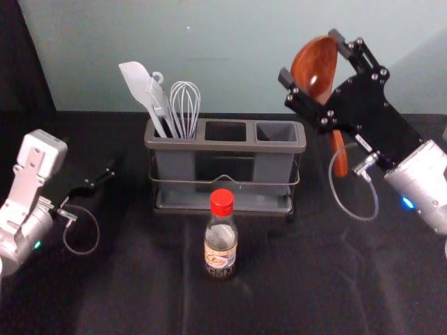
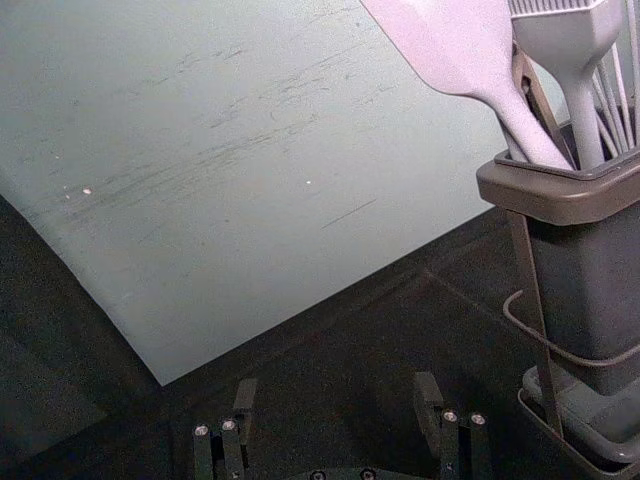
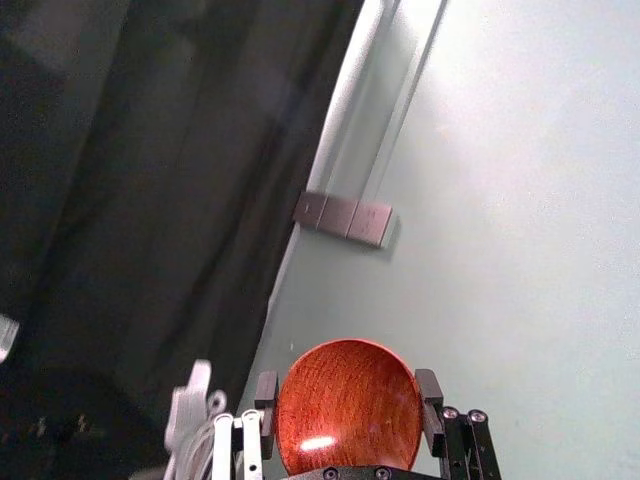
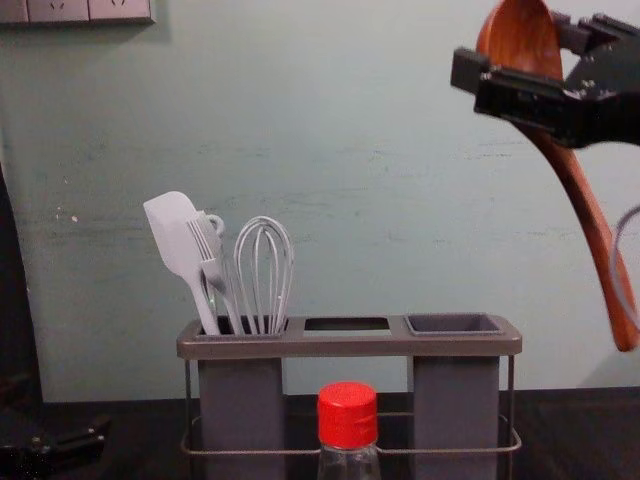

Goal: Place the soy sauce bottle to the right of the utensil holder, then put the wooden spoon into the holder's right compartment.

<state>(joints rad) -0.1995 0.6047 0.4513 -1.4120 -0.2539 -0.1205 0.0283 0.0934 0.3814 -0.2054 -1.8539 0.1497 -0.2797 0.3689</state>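
From here, the right tool point(image 1: 311, 56) pinches the wooden spoon point(image 1: 314, 71) by its bowl, handle slanting down rightward, seemingly outside the right compartment point(image 1: 276, 132); the left tool point(image 2: 336, 388), spread, is left of the holder point(image 1: 209, 145).

wall point(image 1: 237, 66) pale grey-green, scuffed | black cloth point(image 1: 321, 279) creased | switch plates point(image 3: 338, 216) on wall, three abreast

Left gripper point(image 1: 105, 179) beside utensil holder's point(image 2: 560, 202) left end, near it, not touching. Fingers point(image 2: 243, 402) spread wide apart. Holder's left compartment point(image 2: 590, 285): spatula point(image 2: 450, 48), head up, leaning out over end rim; brush point(image 2: 582, 75), bristles up; whisk point(image 2: 616, 105), wires partly visible. Wire frame point(image 2: 532, 280) round compartment, grey tray point(image 2: 590, 415) at base. Black worktop point(image 2: 340, 380), far edge along pale, scuffed wall point(image 2: 250, 180).
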